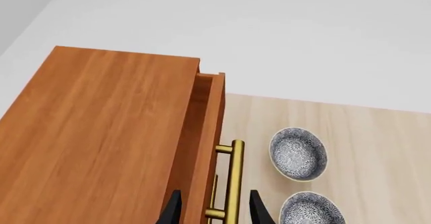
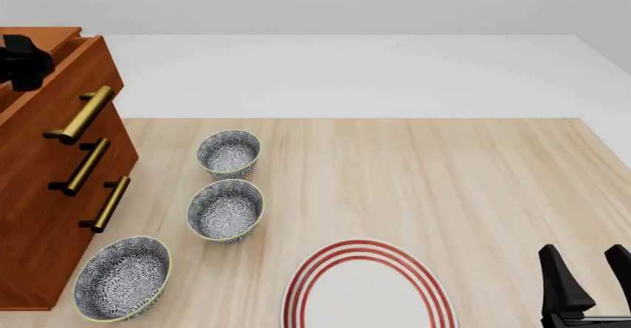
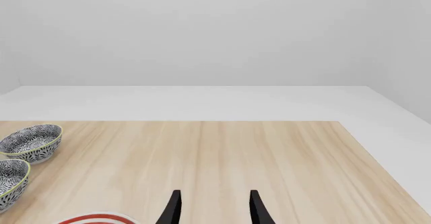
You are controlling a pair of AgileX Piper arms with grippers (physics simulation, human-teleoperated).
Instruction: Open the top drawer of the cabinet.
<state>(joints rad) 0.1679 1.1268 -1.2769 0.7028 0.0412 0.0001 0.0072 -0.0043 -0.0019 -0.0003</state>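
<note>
On cabinet (image 2: 40, 217): top drawer (image 1: 205, 133) ajar, inside unseen; left gripper (image 1: 214, 211) apart not yet at handle (image 1: 232, 181); right gripper (image 2: 586, 280) apart.

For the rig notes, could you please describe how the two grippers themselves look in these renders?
Both look alike: matte black, each with two slim tapering fingers ending in pointed tips. The right gripper shows this in the front view, rising from a black base at the frame's edge. The left gripper shows the same black fingers in its wrist view. No cables, markings or colour accents are visible.
</note>
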